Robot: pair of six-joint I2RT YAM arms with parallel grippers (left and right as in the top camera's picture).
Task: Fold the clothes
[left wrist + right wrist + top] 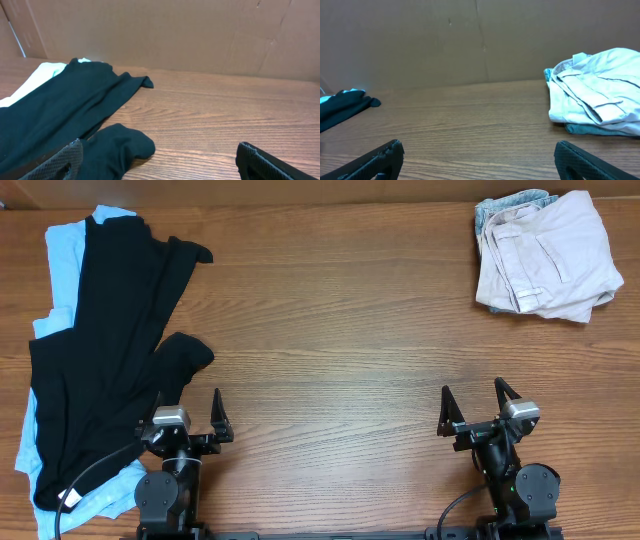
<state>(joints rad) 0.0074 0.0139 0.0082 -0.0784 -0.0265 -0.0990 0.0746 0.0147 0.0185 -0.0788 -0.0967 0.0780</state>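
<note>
Black short-sleeved shirt (100, 370) lies rumpled at the table's left side on a light blue garment (60, 250), one sleeve just beside the left gripper (187, 398). It looks limp and light and will likely drape and slide, so pinch a sleeve edge or hem corner. Left gripper and right gripper (472, 390) both have jaws wide apart and empty; the small white label (68, 498) at the shirt's near end is too small to read.
</note>
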